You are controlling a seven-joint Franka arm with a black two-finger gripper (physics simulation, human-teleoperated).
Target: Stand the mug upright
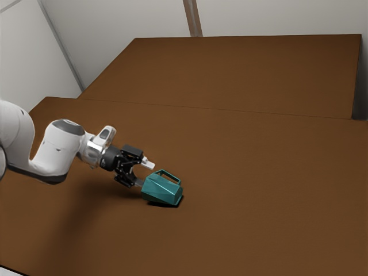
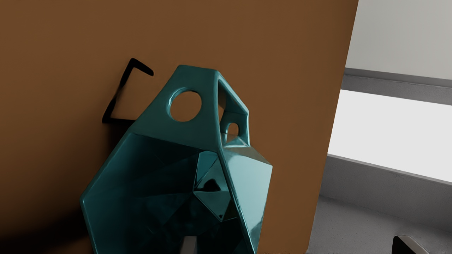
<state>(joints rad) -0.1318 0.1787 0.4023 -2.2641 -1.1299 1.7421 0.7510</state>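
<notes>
A faceted teal mug lay sideways, mouth facing the open tool, likely so its fingers could straddle the rim.

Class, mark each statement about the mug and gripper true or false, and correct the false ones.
1. The open mouth of the mug faces the gripper. True.
2. The mug stands upright on its base. False: it is tipped over.
3. The mug's handle has a round hole through its side. True.
4. The gripper is shut on the handle. False: its fingers stand apart.
5. The mug is red. False: it is teal.
</notes>
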